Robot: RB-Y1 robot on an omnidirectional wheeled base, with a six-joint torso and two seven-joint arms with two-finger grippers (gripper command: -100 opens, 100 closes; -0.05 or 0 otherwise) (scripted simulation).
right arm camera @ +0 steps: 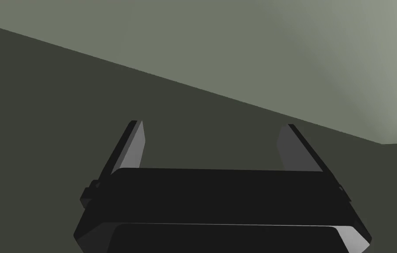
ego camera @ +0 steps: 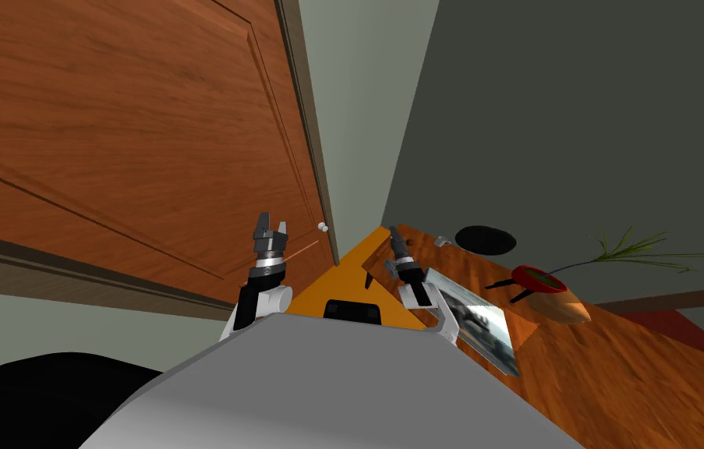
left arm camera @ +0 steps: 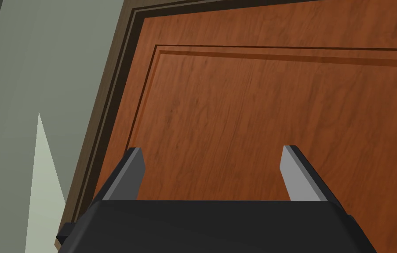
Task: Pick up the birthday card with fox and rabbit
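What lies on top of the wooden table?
On the table: a flat card, a black round thing, a red-rimmed pot with a green sprig, and a small white thing. The right arm covers part of the card's edge.

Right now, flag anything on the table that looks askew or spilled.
The red-rimmed orange pot on the brown wooden table seems tipped, its green stems running sideways; possibly just camera roll. Nothing spilled.

— What's on your left?
— A brown wooden door [ego camera: 108, 117], white knob [ego camera: 322, 227] at its edge.
— And right?
— On the table [ego camera: 615, 374] you have a black disc [ego camera: 485, 238], far, and a red pot [ego camera: 535, 277] with green leaves [ego camera: 638, 251].
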